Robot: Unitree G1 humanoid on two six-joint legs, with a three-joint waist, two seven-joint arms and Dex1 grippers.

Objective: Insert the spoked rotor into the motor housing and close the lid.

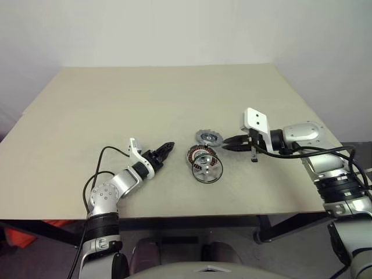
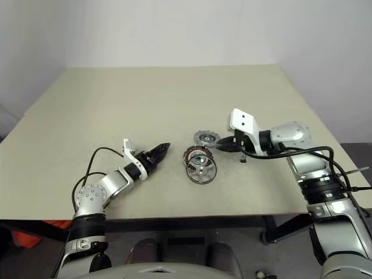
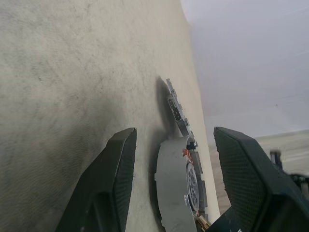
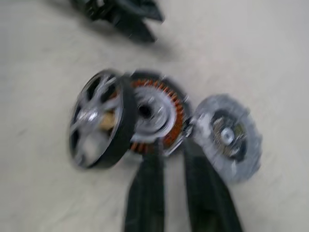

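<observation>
Here I am over a beige table (image 1: 116,99) with three motor parts clustered near its middle. The motor housing (image 1: 198,154), copper windings showing around a silvery centre, sits flat on the table. The spoked rotor (image 1: 208,168) leans against it at its five o'clock side, touching it, shiny rim tilted toward me. The lid (image 1: 207,138), the dull-grey notched disc, lies flat at the housing's one o'clock, just beside it; whether the two touch I can't make out.

My right gripper (image 1: 228,143) comes in from the three o'clock side, pointing across toward the parts, its tip just beside the lid's edge. In the right wrist view my two black fingers (image 4: 145,193) stand a narrow gap apart with nothing between them, and their tips lie at the seam between housing (image 4: 154,116) and lid (image 4: 227,137), with the rotor (image 4: 96,121) beyond on the far side of the housing.

My left gripper (image 1: 167,147) rests low over the table at the housing's nine o'clock, near it but apart. Its fingers (image 3: 111,179) stand well apart, holding nothing; between them in the left wrist view I see the housing (image 3: 174,188) edge-on, and the lid's notched rim (image 3: 176,111) past it.
</observation>
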